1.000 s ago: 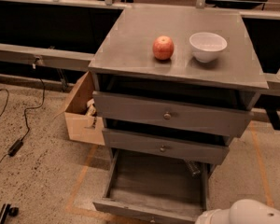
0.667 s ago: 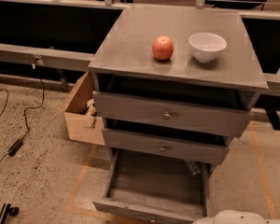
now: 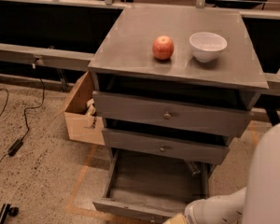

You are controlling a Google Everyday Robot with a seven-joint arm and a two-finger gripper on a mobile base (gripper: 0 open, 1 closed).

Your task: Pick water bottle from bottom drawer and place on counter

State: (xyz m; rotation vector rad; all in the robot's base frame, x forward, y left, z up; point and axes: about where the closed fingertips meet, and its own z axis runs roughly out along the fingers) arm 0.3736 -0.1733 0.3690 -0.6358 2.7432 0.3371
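The bottom drawer (image 3: 130, 204) of the grey cabinet is pulled open toward me. The water bottle (image 3: 194, 167) lies at the drawer's back right corner, mostly hidden under the middle drawer; only a clear ribbed part shows. The counter (image 3: 130, 45) is the flat grey top of the cabinet. My white arm (image 3: 214, 209) reaches in from the bottom right, just in front of the drawer's right front corner. My gripper is just in view at the bottom edge of the picture.
A red apple (image 3: 163, 47) and a white bowl (image 3: 207, 46) stand on the counter. Two knobbed drawers (image 3: 167, 115) are partly open above the bottom one. An open cardboard box (image 3: 81, 111) stands left of the cabinet. Cables (image 3: 18, 134) lie on the floor at left.
My white arm has lowered and come further into the picture at the bottom right, now covering much of the right edge. The drawer, apple and bowl have not moved.
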